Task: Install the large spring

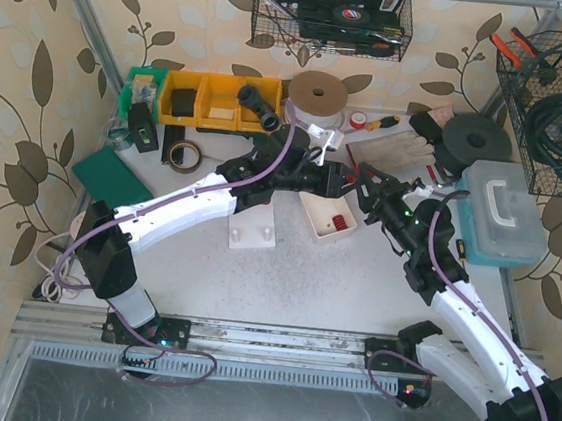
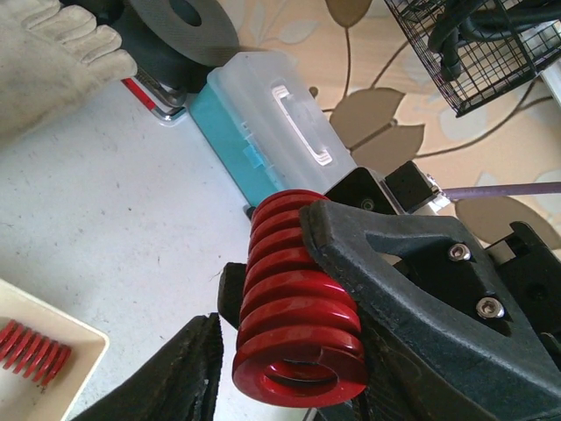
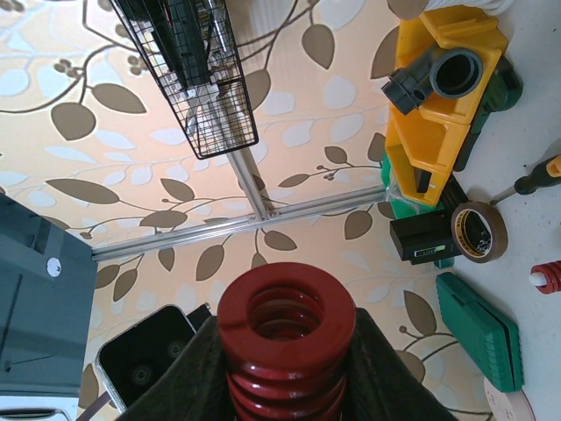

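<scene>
- At the left of the top view: green case (image 1: 112, 175), with yellow bins (image 1: 217, 100) behind it.
- Centre: white block (image 1: 251, 234) on the table (image 1: 284, 281). Next to it, white tray (image 1: 313, 212) holding a small red spring (image 1: 339, 223).
- Left gripper (image 2: 294, 373): jaws straddle the large red spring (image 2: 294, 289). One finger is against the coils, the other just beside them; cannot tell if clamped.
- Right gripper (image 3: 285, 377): jaws pinching the same spring, which sits between both grippers near the tray.
- Right: teal toolbox (image 1: 501, 219).
</scene>
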Available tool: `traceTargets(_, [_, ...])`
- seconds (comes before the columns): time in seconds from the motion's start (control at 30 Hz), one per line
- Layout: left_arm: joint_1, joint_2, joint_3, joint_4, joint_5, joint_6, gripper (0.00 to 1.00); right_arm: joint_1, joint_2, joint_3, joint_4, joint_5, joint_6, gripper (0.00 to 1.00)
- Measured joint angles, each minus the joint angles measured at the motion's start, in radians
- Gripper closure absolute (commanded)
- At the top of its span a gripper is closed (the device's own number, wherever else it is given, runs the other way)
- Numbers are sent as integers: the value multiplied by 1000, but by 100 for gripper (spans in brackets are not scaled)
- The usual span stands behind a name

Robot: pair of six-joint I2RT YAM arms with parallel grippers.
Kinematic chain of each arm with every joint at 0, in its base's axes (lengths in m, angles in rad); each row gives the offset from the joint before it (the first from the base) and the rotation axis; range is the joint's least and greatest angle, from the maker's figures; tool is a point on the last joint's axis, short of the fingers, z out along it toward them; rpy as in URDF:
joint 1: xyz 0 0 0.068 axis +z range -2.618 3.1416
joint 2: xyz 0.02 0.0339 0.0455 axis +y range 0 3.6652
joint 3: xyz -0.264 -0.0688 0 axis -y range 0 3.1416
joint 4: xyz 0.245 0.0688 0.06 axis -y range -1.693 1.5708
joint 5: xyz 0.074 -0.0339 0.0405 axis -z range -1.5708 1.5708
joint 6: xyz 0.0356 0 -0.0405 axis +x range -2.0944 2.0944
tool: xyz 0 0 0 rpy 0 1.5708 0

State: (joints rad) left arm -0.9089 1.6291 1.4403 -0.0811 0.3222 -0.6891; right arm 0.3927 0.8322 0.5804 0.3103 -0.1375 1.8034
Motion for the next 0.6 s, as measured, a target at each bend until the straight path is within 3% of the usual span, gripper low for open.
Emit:
traceTargets(0.17, [0, 0, -1, 0, 4, 0, 66, 1, 0, -5, 1, 0, 2, 100])
traceTargets(0.4, [0, 0, -1, -5, 12, -3, 100, 2, -1, -11, 2, 0, 3, 100])
traceTargets(0.57, [0, 0, 0, -13, 16, -2, 100, 3, -8, -14, -5, 0, 2, 100])
traceTargets(0.6, [0, 0, 0, -17, 18, 0, 100, 4, -10, -14, -12, 0, -2, 95])
